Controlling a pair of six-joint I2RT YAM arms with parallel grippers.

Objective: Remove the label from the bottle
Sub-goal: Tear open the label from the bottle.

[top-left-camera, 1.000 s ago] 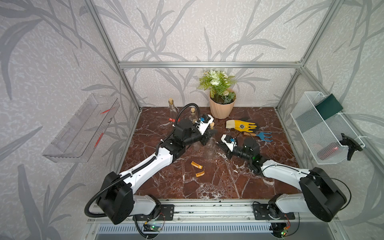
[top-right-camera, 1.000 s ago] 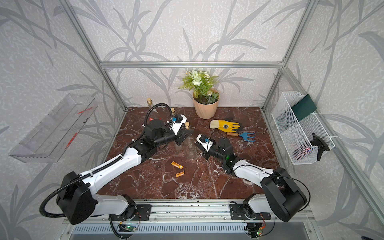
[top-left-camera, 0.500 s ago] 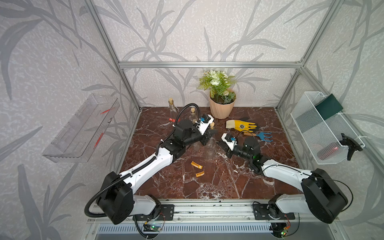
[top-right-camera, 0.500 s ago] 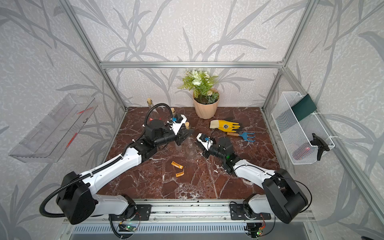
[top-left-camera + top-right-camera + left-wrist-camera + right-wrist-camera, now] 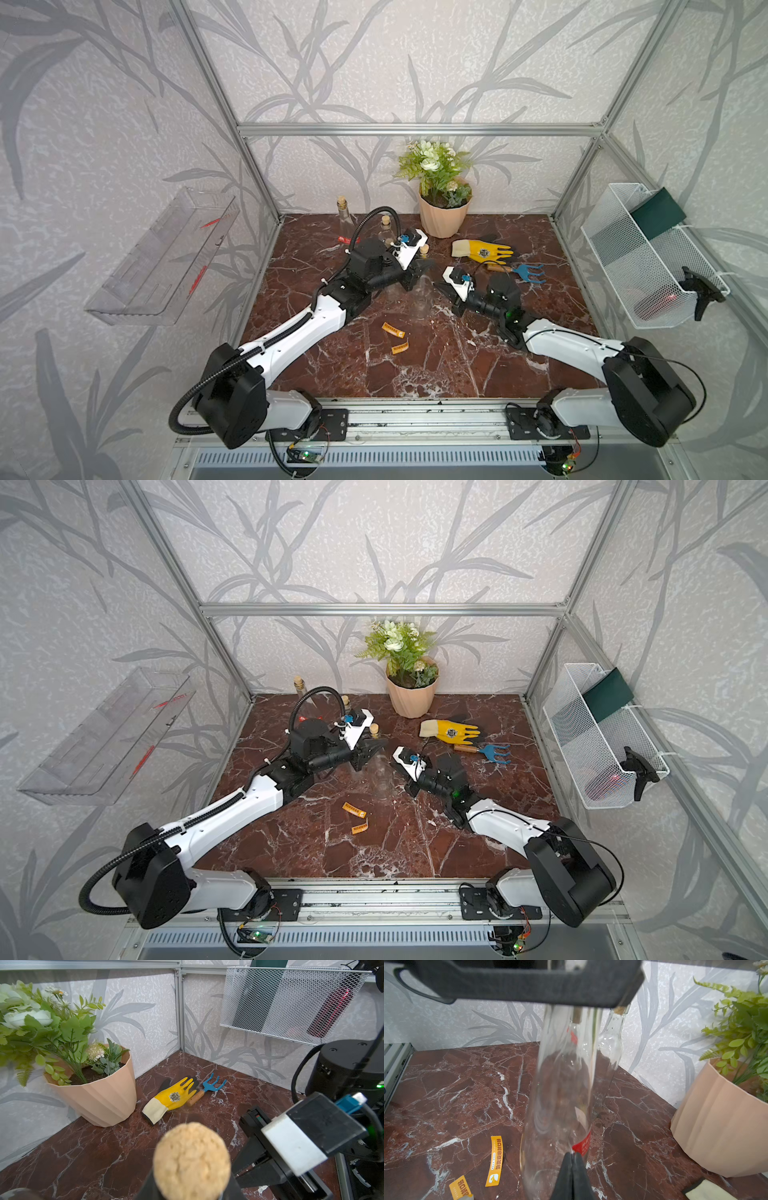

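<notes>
1. Since a second ago, the right gripper point(image 5: 572, 1160) jaws go from a narrow gap to fully closed, and the arm barely shifts. The left gripper point(image 5: 422, 272) and the bottle point(image 5: 420, 293) are unchanged.
2. The left gripper's jaws are clamped on the bottle neck, just under the cork point(image 5: 192, 1159). The clear bottle is roughly upright, its base held up off the table point(image 5: 436, 374).
3. The right gripper's jaws are pressed together, with no gap visible in the right wrist view.
4. The right tips sit low against the bottle wall, touching the lower corner of the red label point(image 5: 582, 1144).
5. Cannot tell whether a flap of the label is pinched between the tips or they only touch it.
6. The red label is still on the glass, low on the body. It is directly ahead of the right jaws and wraps away round the far side.
7. Two orange strips point(image 5: 496, 1161) lie flat on the table, off to one side of the right jaws and apart from the bottle.
8. Two spare bottles point(image 5: 611, 1049) stand beyond the held bottle from the right jaws, corked and upright near the back wall.
9. The flower pot point(image 5: 720, 1126) is off to the other side of the right jaws.
10. The glove point(image 5: 482, 251) and rake point(image 5: 523, 272) lie behind the right gripper, well apart from both sets of jaws.
</notes>
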